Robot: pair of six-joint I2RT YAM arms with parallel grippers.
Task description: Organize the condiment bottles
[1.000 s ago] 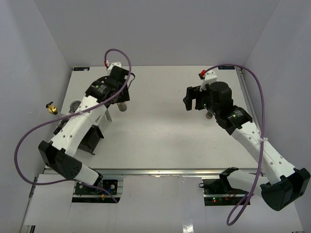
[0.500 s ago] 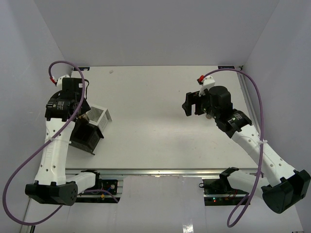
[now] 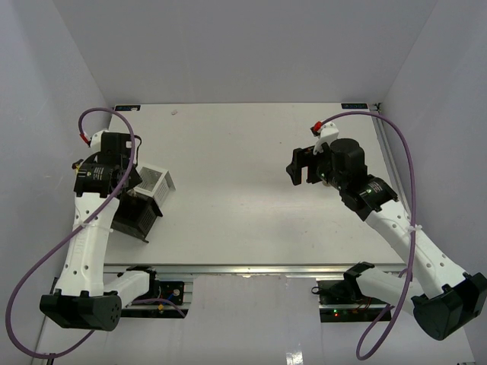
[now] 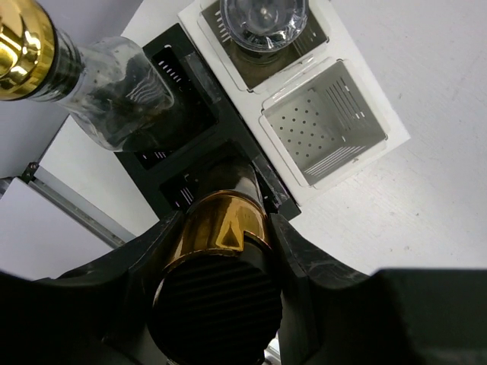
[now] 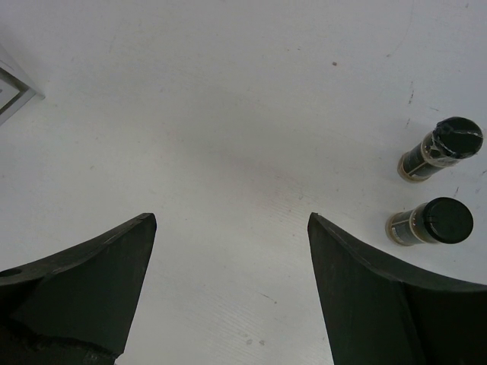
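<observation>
My left gripper (image 4: 224,255) is shut on the slim dark bottle (image 4: 219,224), gripping its gold collar under a black ribbed cap; its label is hidden. It hangs over a black compartment of the rack (image 4: 251,103). The tall clear square bottle with gold cap (image 4: 114,91) stands in the adjoining black compartment. The squat clear jar (image 4: 262,19) sits in a white compartment. In the top view the left gripper (image 3: 124,181) is over the rack (image 3: 156,182). My right gripper (image 5: 228,220) is open and empty above bare table, also seen in the top view (image 3: 300,166).
One white rack compartment (image 4: 323,125) is empty. Two small black-capped bottles (image 5: 441,148) (image 5: 430,222) stand on the table to the right of my right gripper. The enclosure's left wall is close beside the rack.
My left arm has swung from the table's middle left back to the rack at the left edge, carrying the dark bottle. The right arm has hardly moved.
</observation>
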